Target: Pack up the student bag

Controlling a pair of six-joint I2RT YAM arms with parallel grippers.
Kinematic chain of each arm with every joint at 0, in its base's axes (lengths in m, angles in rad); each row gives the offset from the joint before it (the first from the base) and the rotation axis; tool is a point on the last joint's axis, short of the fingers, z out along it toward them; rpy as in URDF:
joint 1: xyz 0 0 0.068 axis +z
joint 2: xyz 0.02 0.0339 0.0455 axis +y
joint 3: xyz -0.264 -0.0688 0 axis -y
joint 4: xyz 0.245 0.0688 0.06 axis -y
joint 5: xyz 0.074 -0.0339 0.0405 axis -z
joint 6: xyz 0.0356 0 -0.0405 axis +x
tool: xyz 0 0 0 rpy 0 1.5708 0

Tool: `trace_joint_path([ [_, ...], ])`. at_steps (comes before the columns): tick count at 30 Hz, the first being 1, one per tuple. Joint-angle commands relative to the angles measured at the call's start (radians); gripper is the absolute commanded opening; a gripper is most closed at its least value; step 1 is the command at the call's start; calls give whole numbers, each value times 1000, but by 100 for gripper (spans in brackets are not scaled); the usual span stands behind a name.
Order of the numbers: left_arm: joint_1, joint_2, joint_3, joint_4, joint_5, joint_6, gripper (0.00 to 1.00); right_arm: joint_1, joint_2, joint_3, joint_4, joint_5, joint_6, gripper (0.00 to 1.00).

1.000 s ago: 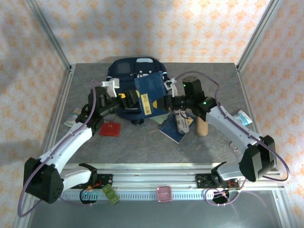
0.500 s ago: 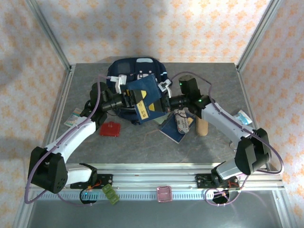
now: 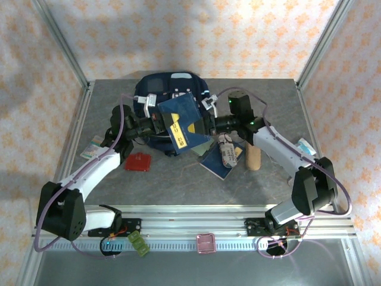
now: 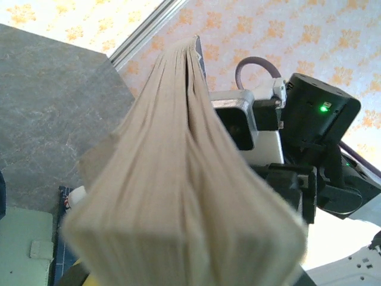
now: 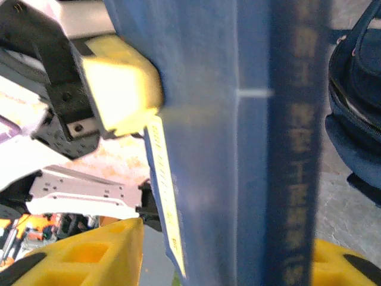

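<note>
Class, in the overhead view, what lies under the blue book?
The student bag shows its far part beyond the blue book; its near part is only partly covered.

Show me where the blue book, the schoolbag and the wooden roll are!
blue book (image 3: 183, 116): top view, middle of its cover.
student bag (image 3: 169, 82): top view, its upper front.
wooden cylinder (image 3: 253, 158): top view, its side.

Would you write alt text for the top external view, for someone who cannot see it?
The left gripper and right gripper flank a blue book raised over a grey table, hiding part of the navy student bag; a flat red item lies nearby.
</note>
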Motion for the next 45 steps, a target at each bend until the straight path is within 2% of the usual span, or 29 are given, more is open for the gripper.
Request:
trace_joint_path([
  [1,17,13,-5,179,-75,-109,0,-2,-73,-61,211,65,135,55],
  [2,19,15,-3,187,-103,-118,0,-2,-101,-109,282,113,193,62],
  [4,21,18,-7,225,-139,-148,0,-1,-158,-242,550,176,364,75],
  [5,21,21,-14,266,-150,-181,0,-1,-179,-306,689,201,441,79],
  [7,21,26,-33,359,-169,-250,0,2,-202,-378,825,246,520,81],
  [10,18,30,-58,462,-204,-325,0,35,-221,-419,883,307,540,81],
  [14,-6,47,-69,539,-213,-377,0,89,-205,-397,860,378,518,81],
  [18,-39,54,-84,592,-240,-408,0,99,-153,-400,956,427,594,79],
  [19,-48,53,-86,589,-247,-402,0,102,-141,-399,986,425,611,74],
  [20,-56,48,-88,575,-254,-389,0,105,-129,-393,1006,422,625,64],
  [22,-67,42,-94,550,-273,-369,3,108,-116,-387,1017,430,635,29],
  [23,-70,39,-100,535,-279,-358,16,110,-116,-386,1011,441,633,6],
  [24,-69,34,-102,508,-285,-343,33,109,-118,-383,973,458,625,0],
  [25,-65,26,-105,474,-293,-320,47,105,-122,-383,947,465,614,0],
  [26,-60,16,-103,414,-302,-277,55,99,-132,-388,929,469,604,0],
  [28,-44,1,-64,213,-325,-129,61,78,-164,-408,890,479,590,0],
  [29,-38,-4,-27,61,-361,-21,64,62,-186,-420,866,480,583,0],
  [30,-38,-2,18,-88,-413,96,66,44,-217,-430,830,486,571,0],
  [33,-38,41,134,-380,-536,362,68,-5,-308,-450,696,511,504,0],
  [36,-38,122,241,-560,-614,533,70,-45,-399,-457,562,551,437,0],
  [39,-45,229,362,-693,-678,669,72,-87,-456,-474,503,562,417,0],
  [41,-58,302,435,-752,-747,752,76,-107,-480,-489,502,555,425,0],
  [45,-95,404,509,-784,-855,930,75,-122,-514,-504,496,542,429,0],
])
